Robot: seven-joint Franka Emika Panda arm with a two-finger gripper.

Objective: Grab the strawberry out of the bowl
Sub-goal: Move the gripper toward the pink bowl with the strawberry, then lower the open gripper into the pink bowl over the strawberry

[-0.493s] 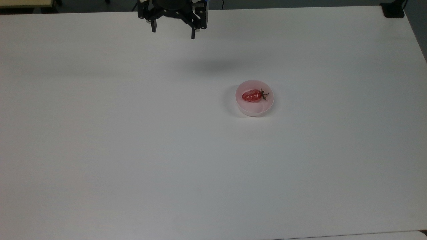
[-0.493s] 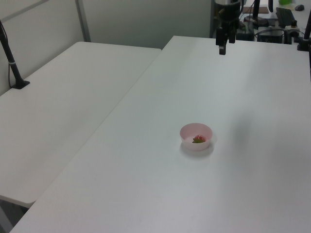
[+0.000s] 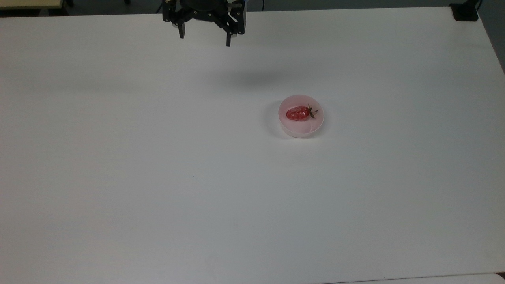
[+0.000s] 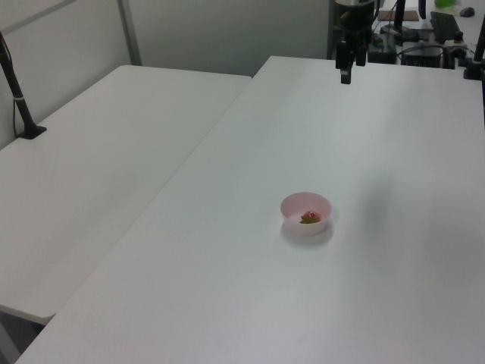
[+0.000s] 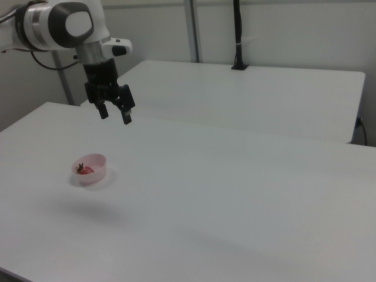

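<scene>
A glossy red strawberry point(image 3: 298, 114) with a green cap lies on its side in a small pale pink bowl point(image 3: 311, 127) on the white table; the same bowl point(image 4: 291, 205) holds the strawberry point(image 4: 309, 218) in the left view, and in the right view the strawberry point(image 5: 86, 170) rests in the bowl point(image 5: 97, 171) too. My black gripper point(image 3: 204, 38) hangs open and empty high over the table, far up and left of the bowl in the top view. The gripper point(image 5: 115, 114) is above and right of the bowl in the right view, and the gripper point(image 4: 345, 74) hangs beyond the bowl in the left view.
A second white table point(image 4: 98, 159) adjoins at the left view's left, with a black post point(image 4: 19, 98) clamped to it. Only one black post stands on that second table point(image 5: 276, 94). A black clamp point(image 3: 464, 12) sits at the top view's upper right corner.
The gripper, bowl and strawberry have not moved.
</scene>
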